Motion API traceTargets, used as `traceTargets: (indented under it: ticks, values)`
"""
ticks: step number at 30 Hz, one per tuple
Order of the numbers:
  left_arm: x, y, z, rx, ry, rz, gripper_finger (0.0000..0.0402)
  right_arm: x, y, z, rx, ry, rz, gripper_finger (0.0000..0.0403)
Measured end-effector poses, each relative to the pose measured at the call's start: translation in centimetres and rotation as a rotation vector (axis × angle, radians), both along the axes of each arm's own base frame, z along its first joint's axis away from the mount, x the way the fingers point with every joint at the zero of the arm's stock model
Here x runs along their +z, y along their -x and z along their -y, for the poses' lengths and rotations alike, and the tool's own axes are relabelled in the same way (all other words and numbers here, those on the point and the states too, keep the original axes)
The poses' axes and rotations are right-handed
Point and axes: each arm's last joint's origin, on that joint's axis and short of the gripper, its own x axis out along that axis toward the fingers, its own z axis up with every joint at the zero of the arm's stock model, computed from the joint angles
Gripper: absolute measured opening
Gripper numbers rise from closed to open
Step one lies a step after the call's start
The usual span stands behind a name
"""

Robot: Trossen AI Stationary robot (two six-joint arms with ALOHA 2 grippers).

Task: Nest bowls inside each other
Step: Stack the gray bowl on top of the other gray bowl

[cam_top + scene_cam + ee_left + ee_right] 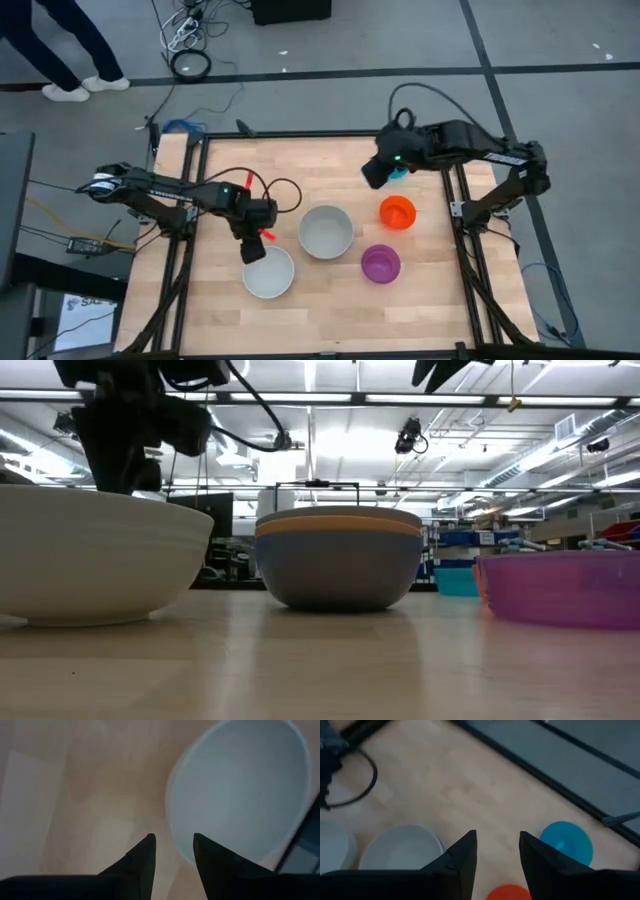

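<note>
A white bowl (268, 272) (235, 790) rests on its base near the table's front left. My left gripper (252, 250) (172, 840) hangs part open some way above the table at the bowl's far rim, with nothing between its fingers. A grey bowl (326, 232) (338, 565) stands at the centre; the low view shows an orange band under its rim. To its right stand a purple bowl (380, 263), a red-orange bowl (397, 212) and a teal bowl (566, 841). My right gripper (375, 172) (497, 840) is part open, high above the table beside the teal bowl.
The wooden table (330, 320) has a black frame around it. Bare wood lies along the near edge and at the far left. A black cable (285, 190) loops over the table behind my left arm. A person's feet (85, 88) show on the floor at far left.
</note>
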Motion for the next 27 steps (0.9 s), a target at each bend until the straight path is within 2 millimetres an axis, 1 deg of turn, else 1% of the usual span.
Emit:
traceTargets:
  ticks: [2, 6, 8, 12, 16, 24, 26, 27]
  values:
    - [-0.3, 0.1, 0.1, 0.021, -0.012, -0.007, 0.0141, -0.7, -0.9, 0.0, 0.025, -0.019, -0.027, 0.0135]
    - [-0.6, -0.5, 0.4, 0.029, -0.012, 0.018, 0.0141, -2.0, -2.6, -0.1, 0.064, -0.052, -0.076, 0.0135]
    - [-0.6, -0.8, 0.5, 0.026, -0.004, 0.039, 0.0141, -2.6, -3.2, -0.1, 0.074, -0.07, -0.101, 0.0135]
    - [-1.2, -1.0, 0.6, 0.023, -0.002, 0.007, 0.0141, -3.4, -4.0, -0.2, 0.09, -0.101, -0.127, 0.0135]
    - [-1.9, -1.4, 0.7, -0.003, 0.005, -0.009, 0.0141, -3.5, -4.2, -0.3, 0.093, -0.106, -0.125, 0.0135]
    - [-4.5, -2.9, 0.9, -0.042, 0.024, -0.079, 0.0141, -3.0, -3.7, -0.2, 0.09, -0.102, -0.106, 0.0135]
    - [-4.8, -3.2, 1.0, -0.062, 0.03, -0.066, 0.0135, -2.9, -3.6, -0.2, 0.085, -0.104, -0.102, 0.0135]
    - [-4.9, -3.2, 1.0, -0.07, 0.034, -0.064, 0.0124, -2.9, -3.6, -0.2, 0.084, -0.104, -0.103, 0.0135]
